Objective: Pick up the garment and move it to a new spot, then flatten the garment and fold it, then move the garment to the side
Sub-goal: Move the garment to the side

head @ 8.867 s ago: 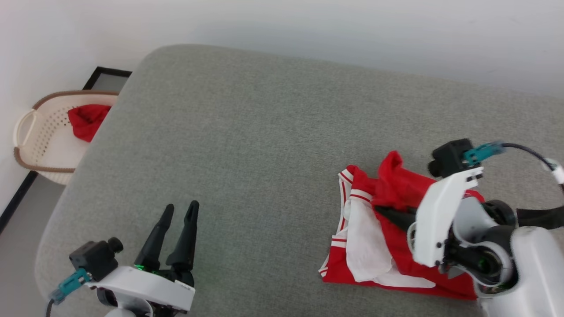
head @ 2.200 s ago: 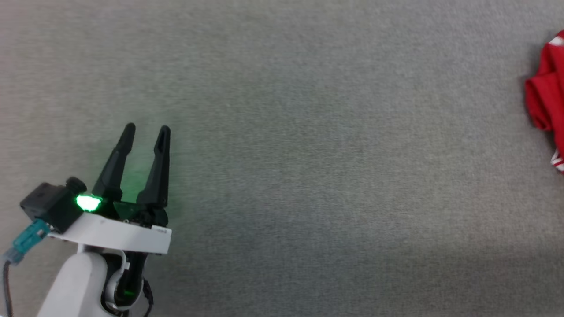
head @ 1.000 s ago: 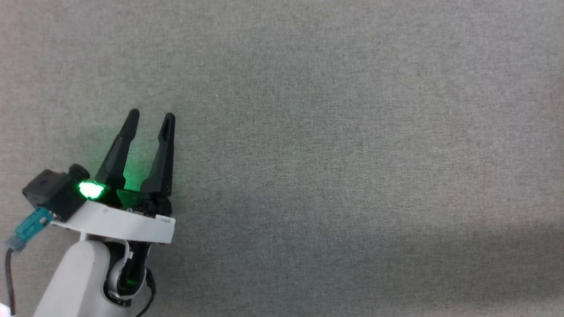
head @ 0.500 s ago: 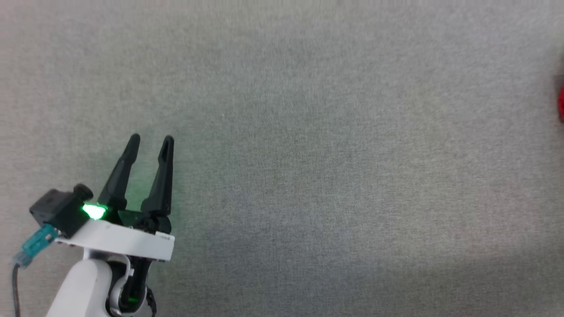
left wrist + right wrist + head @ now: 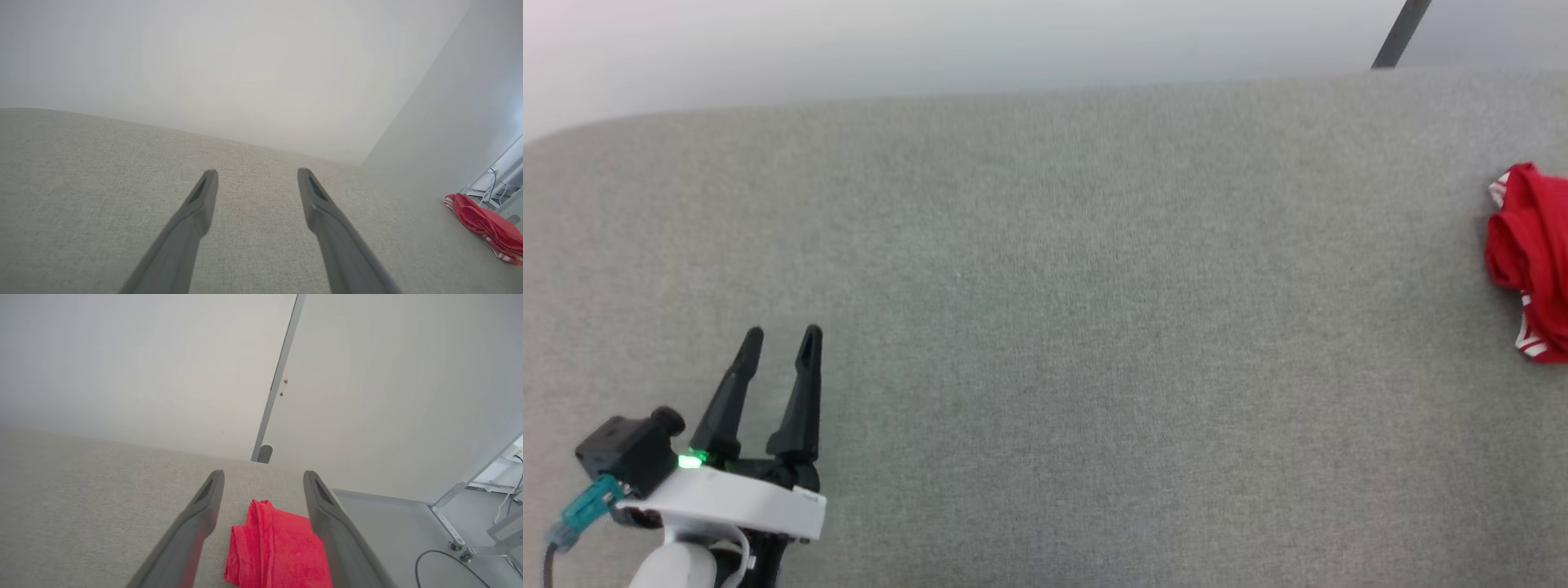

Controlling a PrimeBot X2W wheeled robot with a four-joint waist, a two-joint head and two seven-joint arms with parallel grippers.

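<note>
Head view: my camera has tilted up since half a second ago, so the far edge of the grey surface [image 5: 1094,286] and the wall [image 5: 931,49] show now. The garment [image 5: 1531,261] lies bunched at the right edge, with its long axis running from far to near. My left gripper [image 5: 783,333] is released near the front left corner.

Left wrist view: its fingers stand wide apart.

Right wrist view: my right gripper [image 5: 263,475] is released, and the garment lies between its fingers.
</note>
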